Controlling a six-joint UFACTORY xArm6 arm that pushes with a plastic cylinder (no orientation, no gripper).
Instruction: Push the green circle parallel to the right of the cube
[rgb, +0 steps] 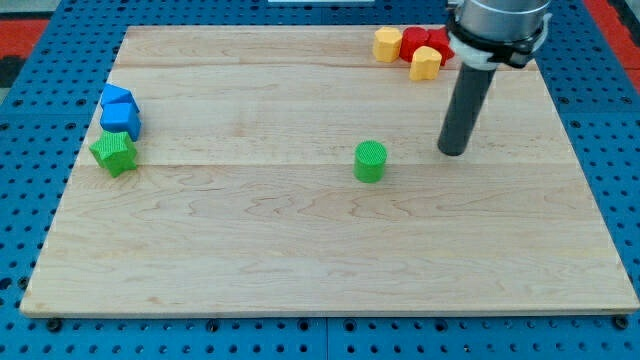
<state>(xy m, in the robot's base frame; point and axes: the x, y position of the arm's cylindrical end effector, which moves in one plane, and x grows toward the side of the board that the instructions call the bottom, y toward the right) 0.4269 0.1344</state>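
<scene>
The green circle (370, 161), a short green cylinder, stands near the middle of the wooden board (300, 260). My tip (453, 152) rests on the board to the circle's right, a clear gap away, at about the same height in the view. A blue cube (122, 121) sits at the view's left edge of the board, with a second blue block (115, 98) touching it just above.
A green star-shaped block (114, 153) lies just below the blue cube. At the view's top right, two yellow blocks (389, 44) (426, 63) and two red blocks (424, 43) cluster beside the arm's body. Blue pegboard surrounds the board.
</scene>
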